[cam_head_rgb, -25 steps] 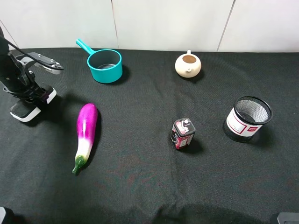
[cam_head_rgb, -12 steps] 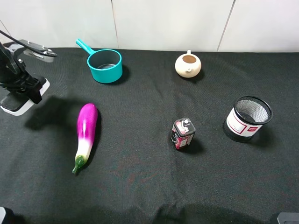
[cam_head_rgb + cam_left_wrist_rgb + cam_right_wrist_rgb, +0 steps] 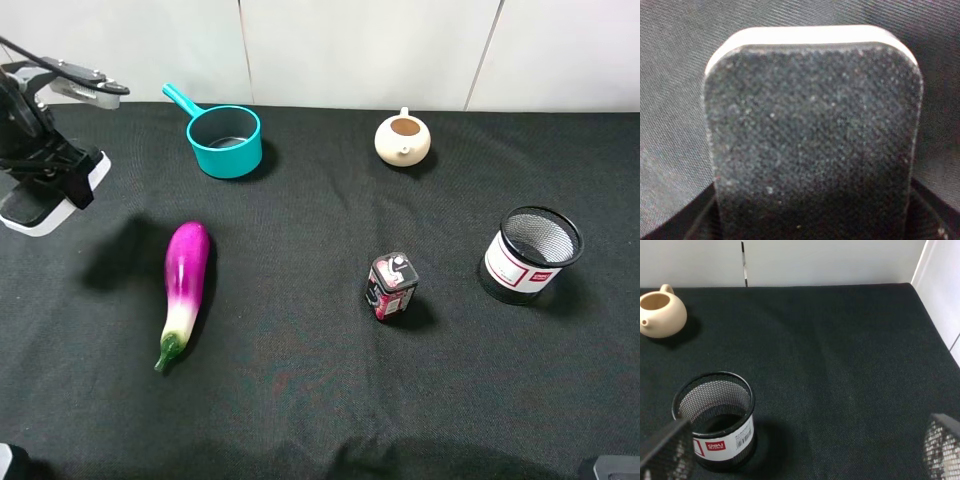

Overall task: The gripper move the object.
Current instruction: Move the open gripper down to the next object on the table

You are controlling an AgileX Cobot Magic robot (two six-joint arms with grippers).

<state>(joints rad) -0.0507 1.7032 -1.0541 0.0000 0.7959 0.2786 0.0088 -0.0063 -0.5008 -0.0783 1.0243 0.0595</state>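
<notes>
Nearby, eggplant (image 3: 184, 285) lies right of eraser (image 3: 30, 212); teal saucepan (image 3: 226, 142) beyond.

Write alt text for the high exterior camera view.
At far left, a black robot claw grips a board eraser above a black tablecloth. On the cloth lie a purple eggplant, a teal saucepan, a beige teapot, a small red-black can and a black mesh pen cup.
</notes>
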